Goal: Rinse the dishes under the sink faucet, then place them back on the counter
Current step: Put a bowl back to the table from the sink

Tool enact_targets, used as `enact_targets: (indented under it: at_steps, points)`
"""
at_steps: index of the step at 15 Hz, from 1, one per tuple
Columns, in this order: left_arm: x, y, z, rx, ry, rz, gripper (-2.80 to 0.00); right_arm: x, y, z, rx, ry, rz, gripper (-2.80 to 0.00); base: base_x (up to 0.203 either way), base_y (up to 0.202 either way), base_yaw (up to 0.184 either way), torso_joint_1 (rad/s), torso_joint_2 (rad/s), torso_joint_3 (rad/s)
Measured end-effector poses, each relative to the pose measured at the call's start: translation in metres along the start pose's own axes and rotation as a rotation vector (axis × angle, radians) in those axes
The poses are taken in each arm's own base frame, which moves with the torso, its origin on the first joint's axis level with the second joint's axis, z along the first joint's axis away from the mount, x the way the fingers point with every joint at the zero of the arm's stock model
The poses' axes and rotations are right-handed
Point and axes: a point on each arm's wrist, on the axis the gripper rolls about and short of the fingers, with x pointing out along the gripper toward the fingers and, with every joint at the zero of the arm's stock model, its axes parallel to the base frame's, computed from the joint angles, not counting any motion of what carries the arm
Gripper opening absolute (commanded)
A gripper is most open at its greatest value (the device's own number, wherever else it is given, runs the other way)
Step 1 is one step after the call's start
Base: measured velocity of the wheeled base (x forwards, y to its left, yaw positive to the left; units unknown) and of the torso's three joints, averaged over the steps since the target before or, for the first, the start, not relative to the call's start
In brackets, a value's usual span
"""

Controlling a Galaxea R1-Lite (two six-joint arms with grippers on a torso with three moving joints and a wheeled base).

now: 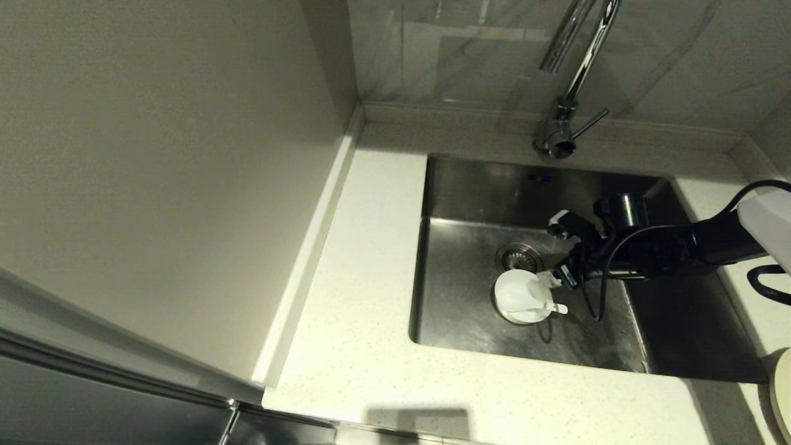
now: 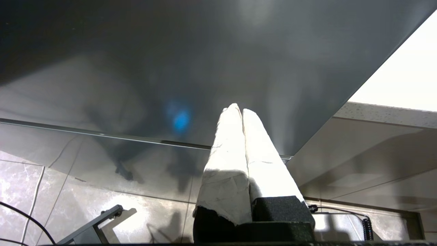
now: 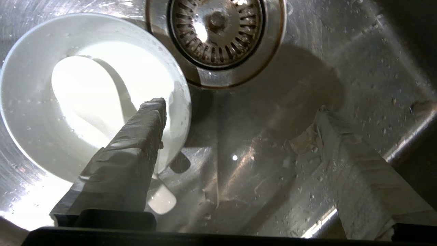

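Right gripper [image 1: 554, 256] hangs low in the sink [image 1: 469, 185], fingers spread wide and empty, beside the bowl [image 1: 521, 296] by the drain [image 1: 518, 256]. The spoon [image 1: 539, 304] lies across the bowl, handle pointing toward that nearer arm.

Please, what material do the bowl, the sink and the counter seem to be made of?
The bowl: probably glazed ceramic, though hard plastic is possible; it is smooth, glossy white and beaded with droplets. The sink: stainless steel with a brushed finish; grey metal with fine streaks and bright reflections. The counter: stone or a stone-like composite; pale, matte, with fine dark speckles.
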Motion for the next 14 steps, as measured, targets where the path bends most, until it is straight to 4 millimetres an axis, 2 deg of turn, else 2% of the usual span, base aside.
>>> enact_targets:
  at_steps: [7, 14]
  points:
    - [0.000, 0.000, 0.000, 0.000, 0.000, 0.000, -2.80, 0.017, 0.018, 0.001, -0.024, -0.002, 0.033, 0.00, 0.000, 0.000, 0.000, 0.000, 0.00, 0.000]
    - [0.000, 0.000, 0.000, 0.000, 0.000, 0.000, -2.80, 0.049, 0.022, 0.001, -0.027, -0.063, -0.003, 0.00, 0.000, 0.000, 0.000, 0.000, 0.00, 0.000]
